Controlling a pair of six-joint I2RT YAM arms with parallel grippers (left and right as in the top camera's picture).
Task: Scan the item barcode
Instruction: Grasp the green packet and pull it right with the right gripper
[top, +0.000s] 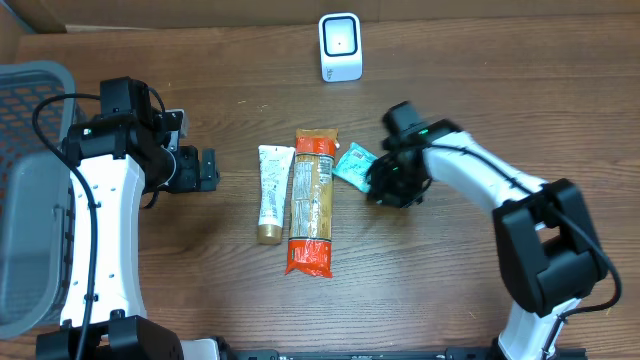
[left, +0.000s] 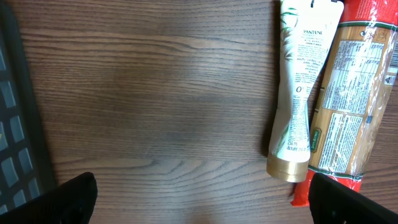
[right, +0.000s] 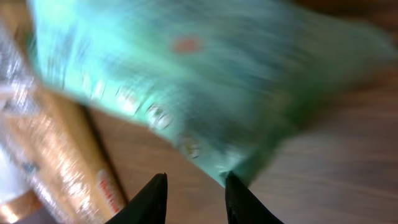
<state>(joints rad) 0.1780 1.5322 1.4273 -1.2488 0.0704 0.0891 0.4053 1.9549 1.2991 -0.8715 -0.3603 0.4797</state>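
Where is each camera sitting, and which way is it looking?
Overhead: fixed above the table, looking straight down; shows both arms, left gripper and right gripper, plus tube, pasta pack, teal packet, scanner.
Left wrist: on the left arm, facing down at wood, tube and pasta pack; its dark fingertips show at the bottom corners.
Right wrist: on the right arm, close on the blurred teal packet; its fingertips show at the bottom.
Shared: overhead and left wrist both see tube and pasta pack.

Teal packet (right: 205, 74): close, smeary blur.
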